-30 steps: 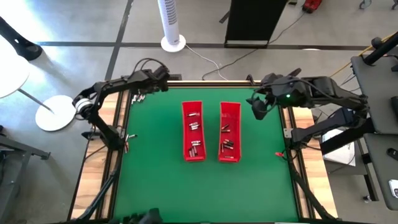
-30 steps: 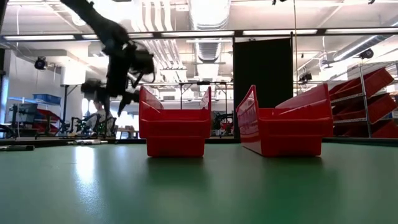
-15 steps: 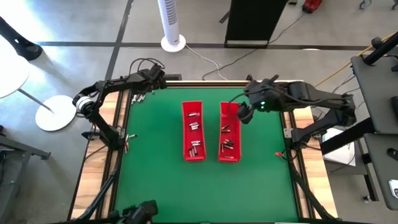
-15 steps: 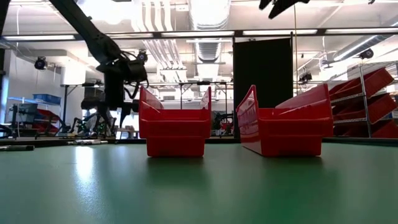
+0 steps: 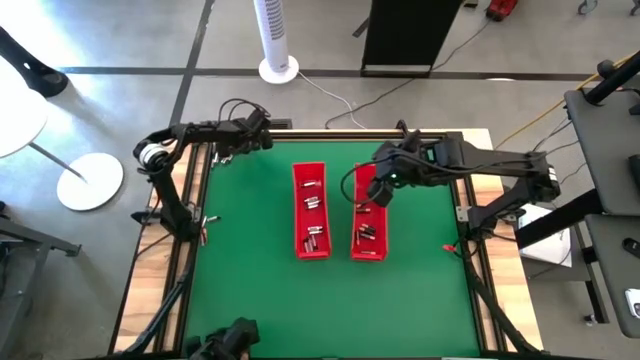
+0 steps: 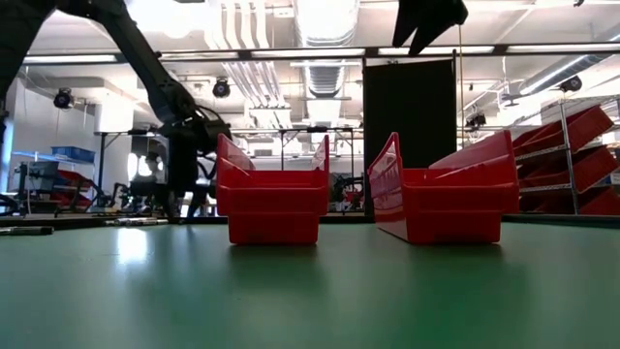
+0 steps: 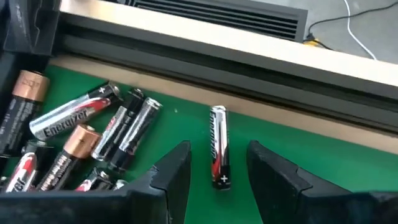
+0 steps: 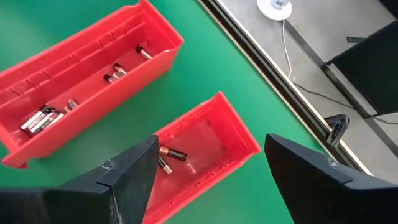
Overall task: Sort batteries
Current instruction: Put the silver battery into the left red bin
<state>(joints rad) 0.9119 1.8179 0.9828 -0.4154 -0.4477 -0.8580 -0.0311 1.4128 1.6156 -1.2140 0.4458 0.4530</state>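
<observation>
Now left gripper spread over one battery by the pile at table's far-left corner, right gripper spread and empty above right tray, more batteries in both trays.

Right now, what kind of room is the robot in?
Probably a workshop or robot lab, not a home. There are bare pipes and strip lights on the ceiling, shelves of red bins at the side, and a green work table with two robot arms sorting batteries into red trays.

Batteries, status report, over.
Left tool open over lone silver battery beside loose pile. Right tool open, empty, above right red plastic tray. Nothing obstructing.
</observation>
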